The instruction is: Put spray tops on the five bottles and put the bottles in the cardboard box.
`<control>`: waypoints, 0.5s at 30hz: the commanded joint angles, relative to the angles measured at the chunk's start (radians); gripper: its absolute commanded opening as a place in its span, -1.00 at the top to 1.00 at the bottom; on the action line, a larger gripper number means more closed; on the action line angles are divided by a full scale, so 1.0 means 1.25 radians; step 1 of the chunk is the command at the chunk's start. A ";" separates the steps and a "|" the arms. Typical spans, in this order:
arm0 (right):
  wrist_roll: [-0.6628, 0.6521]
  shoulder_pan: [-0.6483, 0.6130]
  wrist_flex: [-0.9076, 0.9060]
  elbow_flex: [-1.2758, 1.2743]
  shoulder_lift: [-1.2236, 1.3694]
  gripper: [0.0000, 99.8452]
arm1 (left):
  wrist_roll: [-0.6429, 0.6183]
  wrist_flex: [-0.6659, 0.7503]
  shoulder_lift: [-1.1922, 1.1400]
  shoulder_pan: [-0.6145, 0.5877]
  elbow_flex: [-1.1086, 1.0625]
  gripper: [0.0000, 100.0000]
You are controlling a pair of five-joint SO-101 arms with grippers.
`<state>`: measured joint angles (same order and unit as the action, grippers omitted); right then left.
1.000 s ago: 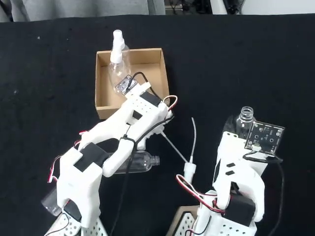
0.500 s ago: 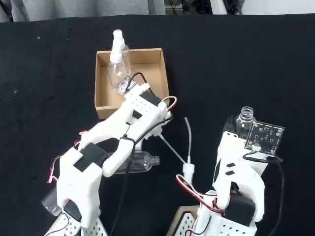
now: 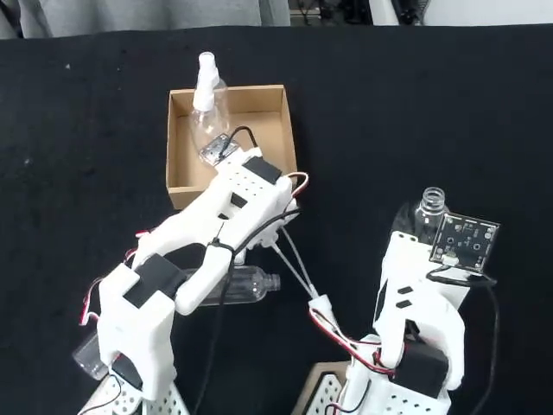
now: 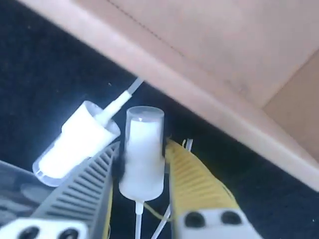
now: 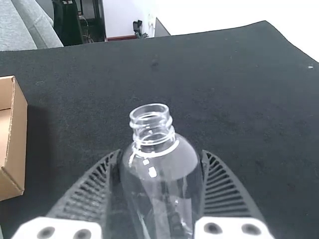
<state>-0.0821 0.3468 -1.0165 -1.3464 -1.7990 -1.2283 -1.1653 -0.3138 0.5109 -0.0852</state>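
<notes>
1. Black cloth covers the worktop [image 3: 449,104], and a grey curtain [image 3: 130,13] is seen along its far edge.
2. One spray top [image 4: 144,129] is gripped across its white body by the left tool [image 4: 142,149], whose two fingers are closed against its sides. This is held just on the near side of the cardboard box [image 3: 186,197], by the box's near right corner.
3. A second spray top [image 4: 75,149] is seen just beside the held one, against the outside of the grey finger [image 4: 94,179], with its thin end pointed toward the box wall.
4. From above, two thin white tubes [image 3: 294,264] are seen running from under the left arm toward the near right.
5. An uncapped clear bottle [image 5: 149,119] is clamped upright in the right tool [image 5: 160,152] at the near right of the worktop, well apart from the box, with its open neck upward.
6. Inside the box, a capped bottle [image 3: 206,117] is leaned into the far left corner, with its white spray head standing above the far wall.
7. Another uncapped bottle [image 3: 251,284] is laid on its side on the worktop under the left arm, its neck pointing right.
8. A further clear bottle [image 3: 86,356] is partly hidden by the left arm's base at the near left.
</notes>
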 commanded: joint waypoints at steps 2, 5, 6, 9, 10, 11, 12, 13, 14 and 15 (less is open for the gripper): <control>-0.001 0.017 0.025 0.007 -0.075 0.81 | 0.007 0.001 0.066 -0.012 0.010 0.94; -0.001 0.017 0.025 0.007 -0.075 0.81 | 0.014 -0.004 0.099 -0.013 0.001 0.94; -0.001 0.017 0.025 0.007 -0.075 0.81 | 0.026 -0.004 0.115 -0.013 -0.006 0.94; -0.001 0.017 0.025 0.007 -0.075 0.81 | 0.042 0.004 0.172 -0.018 -0.040 0.94; -0.001 0.017 0.025 0.007 -0.075 0.81 | 0.043 0.005 0.189 -0.019 -0.048 0.94; -0.001 0.017 0.025 0.007 -0.075 0.81 | 0.043 0.005 0.204 -0.020 -0.057 0.94; -0.001 0.017 0.025 0.007 -0.075 0.81 | 0.043 0.005 0.217 -0.020 -0.064 0.94; -0.001 0.017 0.025 0.007 -0.075 0.81 | 0.044 0.005 0.230 -0.020 -0.072 0.94; -0.001 0.017 0.025 0.007 -0.075 0.81 | 0.052 0.006 0.243 -0.020 -0.079 0.94; -0.001 0.017 0.025 0.007 -0.075 0.81 | 0.064 0.006 0.255 -0.020 -0.087 0.94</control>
<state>-0.0821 0.3468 -1.0165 -1.3464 -1.7990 -1.1899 -1.1669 -0.1158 0.4971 -0.1864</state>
